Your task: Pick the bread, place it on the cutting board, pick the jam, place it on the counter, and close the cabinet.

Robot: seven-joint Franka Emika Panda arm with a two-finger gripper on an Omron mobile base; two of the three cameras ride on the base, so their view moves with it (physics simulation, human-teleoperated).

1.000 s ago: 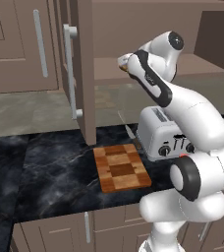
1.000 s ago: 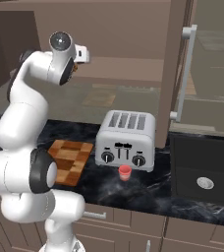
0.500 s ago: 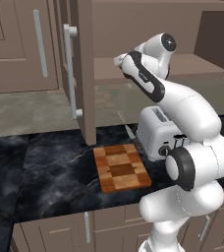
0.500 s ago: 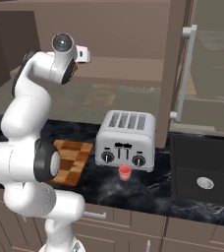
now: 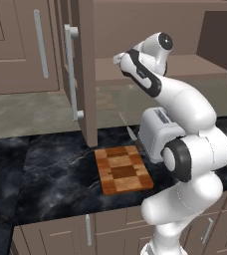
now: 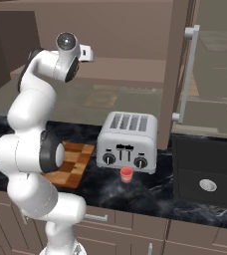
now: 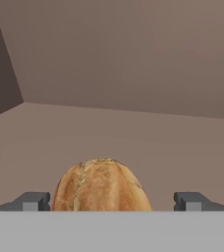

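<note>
The bread [image 7: 101, 186], a golden-brown bun, rests on the brown shelf inside the cabinet. My gripper [image 7: 112, 202] is open around it, with one fingertip on each side and a gap to both. The cabinet door [image 5: 84, 69] with its long silver handle stands open. Below it, the checkered cutting board [image 5: 123, 170] lies bare on the black marble counter [image 5: 51, 174]. The board [image 6: 71, 160] also shows left of the toaster. The jam [image 6: 127, 174], a tiny pinkish-red jar, stands on the counter just in front of the toaster.
A silver toaster [image 6: 128, 142] stands on the counter right of the board, partly behind my arm in the left base view. A dark sink [image 6: 207, 172] lies at the right. The open door's edge [image 6: 177, 69] hangs over the toaster's right side.
My hand has moved a little further left, toward the open cabinet's shelf. The board, toaster and jam have not moved.
</note>
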